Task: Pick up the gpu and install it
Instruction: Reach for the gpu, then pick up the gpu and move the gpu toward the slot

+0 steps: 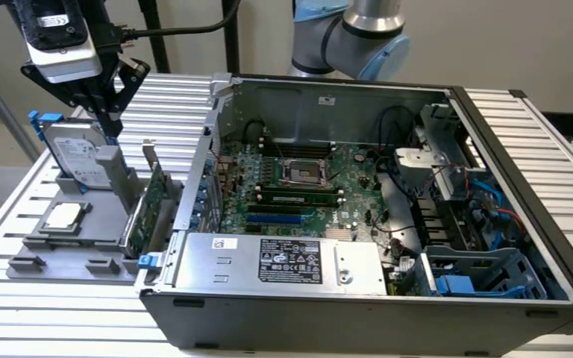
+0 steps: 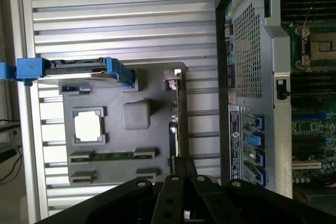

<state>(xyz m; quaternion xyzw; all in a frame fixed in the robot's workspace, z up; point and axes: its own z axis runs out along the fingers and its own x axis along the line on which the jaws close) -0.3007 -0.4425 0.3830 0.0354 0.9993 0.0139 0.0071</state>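
The gpu [image 1: 147, 214] stands on its long edge in a slot of the grey parts holder [image 1: 80, 250], green board face showing, just outside the open computer case [image 1: 366, 186]. From the wrist view the gpu [image 2: 177, 109] appears edge-on as a thin strip, its silver bracket end at the holder's far side. My gripper [image 1: 110, 125] hangs above the gpu, at the holder's right side. Its black fingers [image 2: 179, 169] are shut together with nothing between them.
A silver hard drive in a blue frame [image 1: 75, 158] stands at the holder's back. A square processor [image 1: 63, 216] and a memory stick [image 2: 113, 156] lie in the holder. The case's motherboard [image 1: 297, 183] shows blue slots [image 1: 278, 218]. The ribbed metal table [image 1: 167, 104] surrounds everything.
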